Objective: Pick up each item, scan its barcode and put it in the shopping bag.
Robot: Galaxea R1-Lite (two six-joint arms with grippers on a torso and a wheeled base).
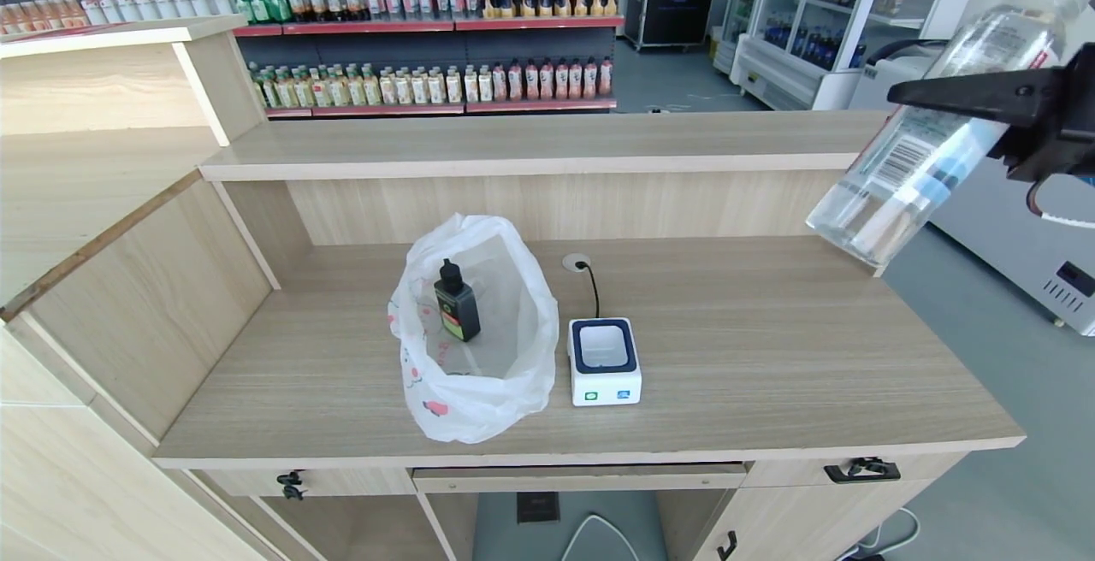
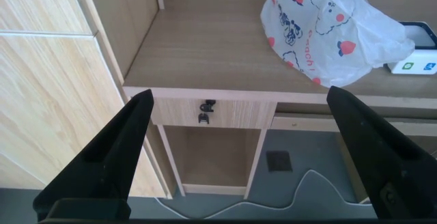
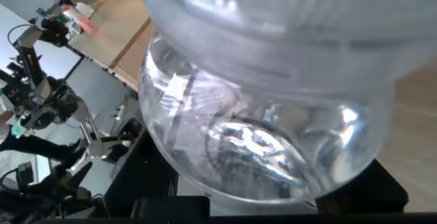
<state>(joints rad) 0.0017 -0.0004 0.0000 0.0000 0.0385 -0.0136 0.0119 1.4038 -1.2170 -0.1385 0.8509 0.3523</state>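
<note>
A clear plastic water bottle (image 1: 932, 125) with a barcode label hangs tilted at the upper right of the head view, high above the counter's right end. My right gripper (image 1: 1014, 116) is shut on it; in the right wrist view the bottle (image 3: 266, 94) sits close against the camera. A white shopping bag (image 1: 466, 330) lies open on the counter with a dark bottle (image 1: 456, 302) standing inside. Right of the bag sits the white barcode scanner (image 1: 604, 361). My left gripper (image 2: 239, 156) is open, held above counter height in front of the counter's left part, with the bag (image 2: 328, 29) beyond it.
The wooden counter (image 1: 770, 356) has a raised back ledge and a tall side wall on the left. A black cable (image 1: 592, 287) runs from the scanner to a hole in the counter. Drink shelves and fridges stand in the room behind.
</note>
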